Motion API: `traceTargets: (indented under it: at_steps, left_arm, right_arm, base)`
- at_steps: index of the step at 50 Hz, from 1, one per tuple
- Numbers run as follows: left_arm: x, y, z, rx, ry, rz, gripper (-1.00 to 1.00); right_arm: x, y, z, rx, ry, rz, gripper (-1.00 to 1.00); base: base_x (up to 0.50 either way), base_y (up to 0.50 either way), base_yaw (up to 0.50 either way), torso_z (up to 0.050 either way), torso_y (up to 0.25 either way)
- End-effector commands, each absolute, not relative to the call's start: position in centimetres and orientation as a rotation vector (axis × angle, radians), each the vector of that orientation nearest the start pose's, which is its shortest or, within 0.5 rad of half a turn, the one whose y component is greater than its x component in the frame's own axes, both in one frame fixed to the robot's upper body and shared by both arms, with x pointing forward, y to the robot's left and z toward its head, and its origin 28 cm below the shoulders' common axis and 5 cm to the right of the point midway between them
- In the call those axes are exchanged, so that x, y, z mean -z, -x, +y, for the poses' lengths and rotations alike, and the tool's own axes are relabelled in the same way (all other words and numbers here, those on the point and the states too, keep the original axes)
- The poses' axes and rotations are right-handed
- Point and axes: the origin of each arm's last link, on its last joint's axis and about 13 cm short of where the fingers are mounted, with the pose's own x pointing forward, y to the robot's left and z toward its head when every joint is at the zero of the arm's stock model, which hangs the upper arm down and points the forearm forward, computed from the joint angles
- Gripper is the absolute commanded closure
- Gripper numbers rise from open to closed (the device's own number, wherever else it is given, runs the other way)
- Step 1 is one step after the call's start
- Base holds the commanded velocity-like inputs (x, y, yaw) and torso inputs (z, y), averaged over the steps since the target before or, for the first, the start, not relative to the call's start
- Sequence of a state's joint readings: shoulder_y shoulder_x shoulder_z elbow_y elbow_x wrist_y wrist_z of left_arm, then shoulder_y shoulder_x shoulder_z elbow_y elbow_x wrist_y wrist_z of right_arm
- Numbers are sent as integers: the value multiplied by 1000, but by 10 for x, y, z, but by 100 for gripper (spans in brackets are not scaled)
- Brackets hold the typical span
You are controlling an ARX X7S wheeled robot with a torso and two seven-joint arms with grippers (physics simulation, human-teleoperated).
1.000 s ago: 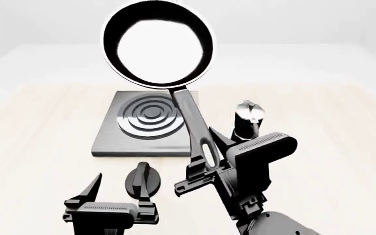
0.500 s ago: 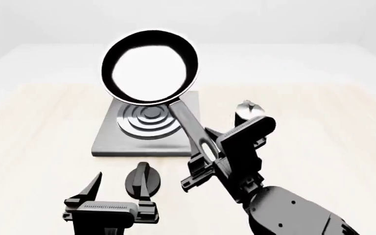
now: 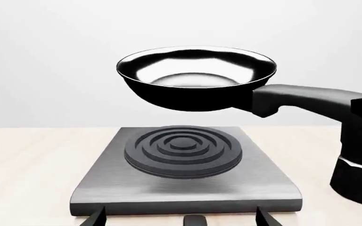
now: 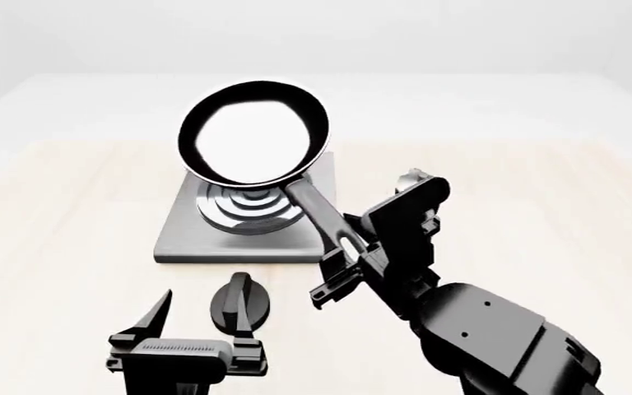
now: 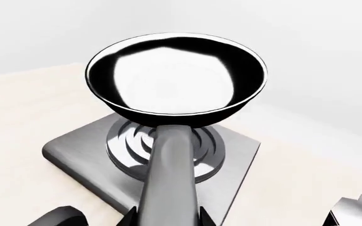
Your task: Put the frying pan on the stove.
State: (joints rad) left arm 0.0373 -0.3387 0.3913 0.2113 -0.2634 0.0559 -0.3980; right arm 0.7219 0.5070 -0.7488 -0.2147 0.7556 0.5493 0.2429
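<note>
**A:** Right end effector (image 4: 344, 259) is clenched on the handle of the frying pan (image 4: 253, 134), near the looped end, and you are carrying the pan in the air. The left wrist view shows it level, clear of the burner rings, hanging over the stove (image 3: 187, 188) with a gap of daylight between them.

**B:** So which step are you in?

**A:** The lowering step, I'd judge. Your pan sits roughly above the burner already, so the next move calls for a straight descent with the pan kept flat, until its base meets the rings; only then let go of the handle.

**B:** And your other arm?

**A:** Left end effector (image 4: 201, 317) rests released near the worktop's front edge, its fingers spread either side of a black knob (image 4: 236, 303), holding nothing.

**B:** What can't you make out?

**A:** From the head view the pan covers much of the burner, so centring is hard to judge there. The moka pot (image 4: 410, 179), toward the worktop's right edge from the stove, is mostly hidden behind your right arm. In the right wrist view the handle blocks the grip itself, and the left wrist view cuts off the right arm at its border
</note>
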Motion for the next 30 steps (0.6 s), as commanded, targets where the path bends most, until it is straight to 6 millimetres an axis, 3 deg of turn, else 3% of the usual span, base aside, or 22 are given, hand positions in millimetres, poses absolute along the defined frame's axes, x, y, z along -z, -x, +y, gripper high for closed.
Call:
traceTargets:
  at_steps: [1,30]
  left_arm:
    - [-38,-187,197,37,8,-101,-100]
    - [-40,-187,197,37,5,-102,-100]
  right_arm:
    - [-160,-288,-68,-539,183,18,100]
    - [-140,-306,-65,-530,130,88,100]
  base:
    - [0,0,0,0,0]
    - [0,0,0,0,2]
